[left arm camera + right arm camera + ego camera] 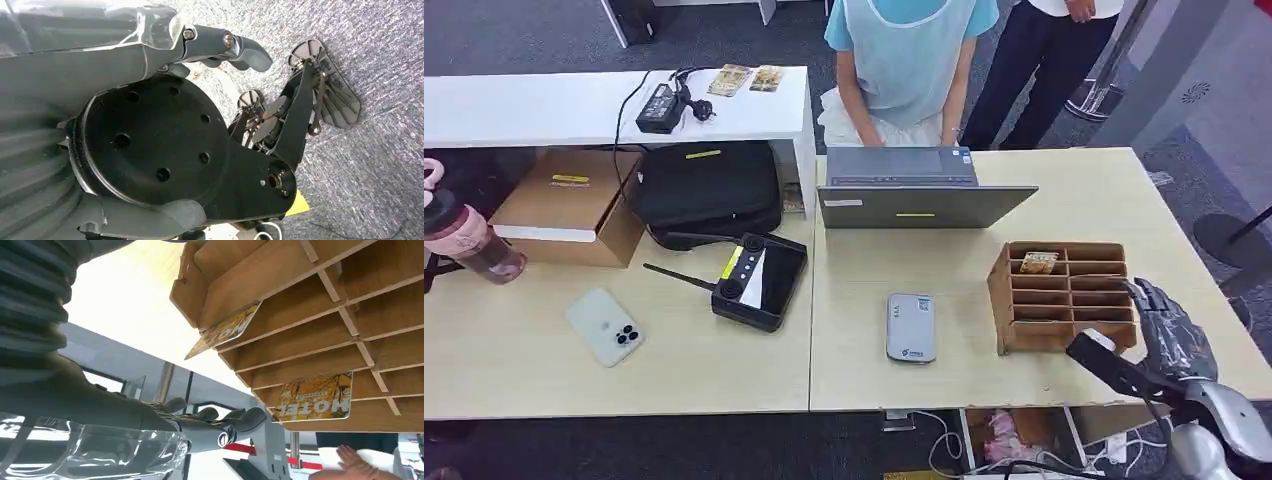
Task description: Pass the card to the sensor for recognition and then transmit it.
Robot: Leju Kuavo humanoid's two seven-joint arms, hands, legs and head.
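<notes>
Right hand [1169, 335] is seen in the head view at the near right corner of the wooden card organiser [1064, 295], its dark fingers [1146, 297] raised and slightly apart, with nothing clasped between them. In the right wrist view the same fingers [210, 417] are shown loosely curled and empty, just short of the organiser's slots.

Two hotel cards are seen in the slots beyond the fingertips: a card printed "HOTEL" [314, 398] lies in a compartment close ahead of them, and a second card [225, 331] juts at a tilt from a slot further off. In the head view one card [1038, 262] is visible in the organiser's far left compartment.

The card reader [911, 327], a grey flat device, lies on the table [944, 375] well to the left of the fingers, apart from the organiser. An open laptop [914, 190] stands beyond it, with a person [904, 60] behind.

Left hand [227, 47] hangs above carpeted floor; the thumb is seen extended, and the hand is open.
</notes>
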